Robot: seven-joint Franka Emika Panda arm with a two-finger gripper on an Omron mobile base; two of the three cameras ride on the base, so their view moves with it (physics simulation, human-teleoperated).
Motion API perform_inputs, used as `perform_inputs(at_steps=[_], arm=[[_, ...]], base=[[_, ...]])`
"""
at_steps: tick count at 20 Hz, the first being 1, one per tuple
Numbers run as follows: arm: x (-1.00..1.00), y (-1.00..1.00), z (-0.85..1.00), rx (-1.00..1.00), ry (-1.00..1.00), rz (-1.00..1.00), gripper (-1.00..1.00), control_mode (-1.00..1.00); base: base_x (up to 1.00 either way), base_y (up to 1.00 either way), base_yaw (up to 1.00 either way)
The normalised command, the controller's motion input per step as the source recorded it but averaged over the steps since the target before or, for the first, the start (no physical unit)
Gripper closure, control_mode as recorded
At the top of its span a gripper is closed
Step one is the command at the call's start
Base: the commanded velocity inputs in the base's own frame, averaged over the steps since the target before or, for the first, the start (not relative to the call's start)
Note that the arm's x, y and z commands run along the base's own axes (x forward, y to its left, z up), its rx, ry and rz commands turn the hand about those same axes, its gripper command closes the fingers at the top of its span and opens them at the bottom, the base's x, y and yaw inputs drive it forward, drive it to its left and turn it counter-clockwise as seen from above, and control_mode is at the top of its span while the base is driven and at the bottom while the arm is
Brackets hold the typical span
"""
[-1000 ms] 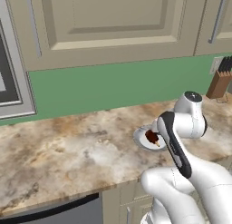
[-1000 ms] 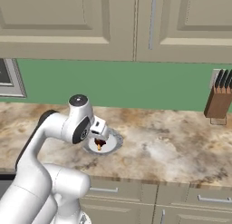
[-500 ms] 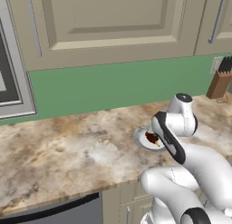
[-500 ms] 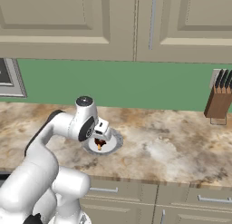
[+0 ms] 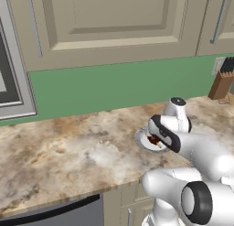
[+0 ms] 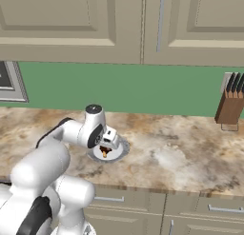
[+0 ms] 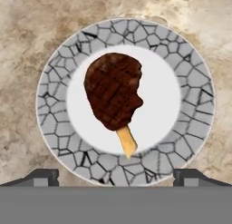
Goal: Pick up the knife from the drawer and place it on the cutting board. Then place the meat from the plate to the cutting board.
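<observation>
1. Meat (image 7: 113,94) lying on the plate (image 7: 190,82), on the marbled counter (image 5: 68,152), knife block (image 6: 228,105) well apart at the back
2. Plate: round, grey cracked rim, white centre; likely slick, could slide if nudged
3. Gripper (image 7: 115,175) poised right above the plate, fingers spread to the full, holding nothing
4. Meat itself: small dark lump with a pale bone end (image 7: 127,141); probably light, soft, a bit slippery
5. Best taken across the thick dark middle, not by the thin bone

Bare counter (image 6: 176,158) rings the plate (image 7: 195,82); the knife block (image 6: 228,105) stands well apart by the wall.
</observation>
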Motion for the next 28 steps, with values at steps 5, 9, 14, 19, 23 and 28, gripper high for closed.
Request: perform_inputs(at_steps=[5,9,14,19,23,28], arm=[[0.34,0.0,-0.23,0.0,0.0,0.0,-1.0,-1.0],[0.45,0.0,-0.19,0.0,0.0,0.0,-1.0,-1.0],[0.45,0.0,-0.27,0.0,0.01,0.0,-1.0,-1.0],[0.36,0.0,-0.29,0.0,0.02,0.0,-1.0,-1.0],[0.33,0.0,-0.36,0.0,0.03,0.0,-1.0,-1.0],[0.14,0.0,-0.46,0.0,0.02,0.0,1.0,-1.0]], base=[[0.0,0.0,0.0],[0.0,0.0,0.0],[0.0,0.0,0.0],[0.0,0.0,0.0],[0.0,0.0,0.0],[0.0,0.0,0.0]])
